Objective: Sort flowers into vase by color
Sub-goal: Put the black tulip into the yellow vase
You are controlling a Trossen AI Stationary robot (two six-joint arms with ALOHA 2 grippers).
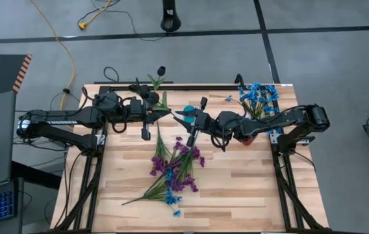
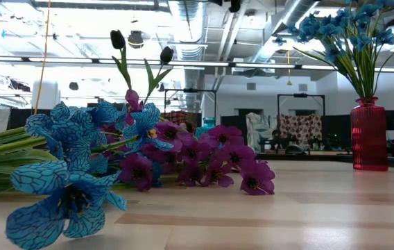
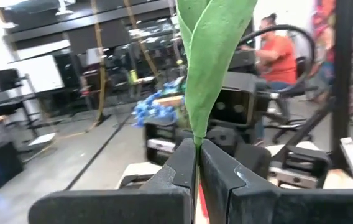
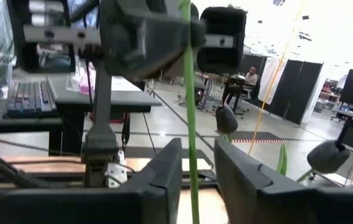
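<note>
Item: dark-blossomed flower (image 1: pixel 160 73), held over the surface's far edge. My left gripper (image 1: pixel 147 119) has its jaws shut on the stem; my right gripper (image 1: pixel 194 120) has its jaws slack around it.

Risk: snagging on release.

Obscured: second vase, probably behind left arm.

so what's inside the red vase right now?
The red vase holds a bunch of blue flowers, green stems fanning out of its neck. No purple or dark blossoms show among them. The lower stems are hidden behind the tinted glass, and in the high view the right arm covers the vase.
</note>
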